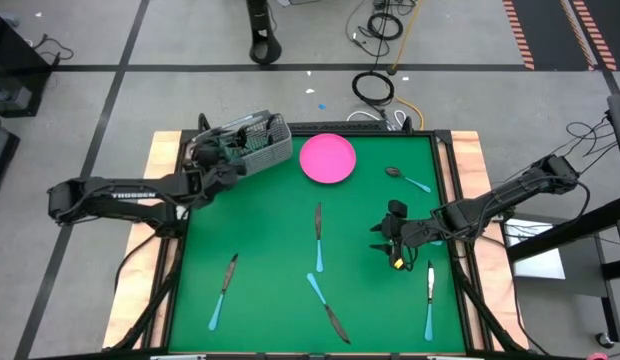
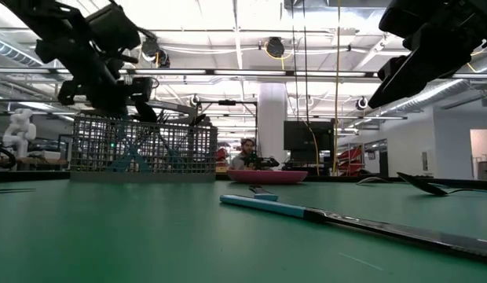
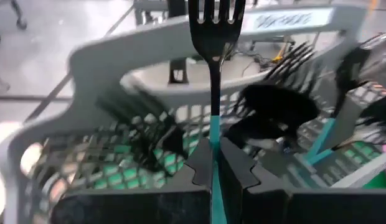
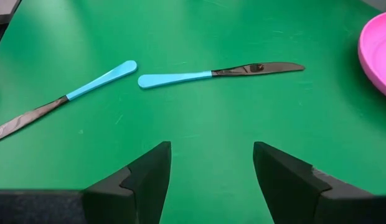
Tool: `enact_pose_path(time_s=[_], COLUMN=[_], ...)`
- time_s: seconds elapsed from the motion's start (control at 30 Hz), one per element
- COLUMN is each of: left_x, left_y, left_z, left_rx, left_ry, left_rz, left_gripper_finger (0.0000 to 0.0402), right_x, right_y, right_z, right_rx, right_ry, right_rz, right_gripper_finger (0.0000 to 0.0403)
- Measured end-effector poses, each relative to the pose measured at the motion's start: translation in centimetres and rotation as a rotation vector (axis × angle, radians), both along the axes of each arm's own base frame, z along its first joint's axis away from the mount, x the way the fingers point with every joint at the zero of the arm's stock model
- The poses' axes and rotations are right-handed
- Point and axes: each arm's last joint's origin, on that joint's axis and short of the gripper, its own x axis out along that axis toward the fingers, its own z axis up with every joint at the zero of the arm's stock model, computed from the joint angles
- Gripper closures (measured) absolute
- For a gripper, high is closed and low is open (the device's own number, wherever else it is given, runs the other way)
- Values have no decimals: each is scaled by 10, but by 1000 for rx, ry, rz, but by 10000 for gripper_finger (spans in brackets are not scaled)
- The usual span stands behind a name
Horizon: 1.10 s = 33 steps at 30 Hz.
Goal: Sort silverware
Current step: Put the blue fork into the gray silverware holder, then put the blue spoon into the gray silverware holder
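Note:
My left gripper (image 3: 213,168) hovers at the grey mesh basket (image 1: 258,143) in the table's far left corner, shut on a fork (image 3: 213,68) with a blue handle. Inside the basket stand several dark forks and spoons (image 3: 286,106). My right gripper (image 4: 211,168) is open above bare green mat right of centre (image 1: 395,238). Two blue-handled knives (image 4: 211,73) (image 4: 62,99) lie on the mat ahead of it. Another knife (image 1: 223,288) lies near left, a knife (image 1: 429,300) near right, and a spoon (image 1: 407,178) far right. My left gripper pinches the fork between its two fingers at the blue handle (image 3: 213,134), just below the dark metal shaft. The fork runs along the fingers, tines (image 3: 215,15) pointing away from the gripper over the basket's rim, lifted clear of the table.
A pink round plate (image 1: 327,158) sits at the far middle, right of the basket. The green mat (image 1: 280,250) has free room between the scattered pieces. Wooden table edges (image 1: 162,160) flank the mat. A person sits in the room behind the table (image 2: 247,153).

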Motion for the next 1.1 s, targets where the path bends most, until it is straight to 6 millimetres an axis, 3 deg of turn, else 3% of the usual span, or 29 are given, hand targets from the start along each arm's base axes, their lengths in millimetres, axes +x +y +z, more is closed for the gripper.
enact_pose_path(time_s=[0.6,0.83,1.1], left_x=[-1,4,12], left_y=[-1,0,-5], left_z=[-2,27,66], left_rx=[-64,-20,-32], left_ry=[-45,-37,45], left_rz=[3,-41,-310], left_gripper_finger=[307,295,295], right_x=[0,0,0], right_y=[0,0,0], right_z=[0,0,0], right_rx=[-1,2,8], right_ry=[1,0,1], right_rz=[3,1,-4], right_gripper_finger=[186,186,186])
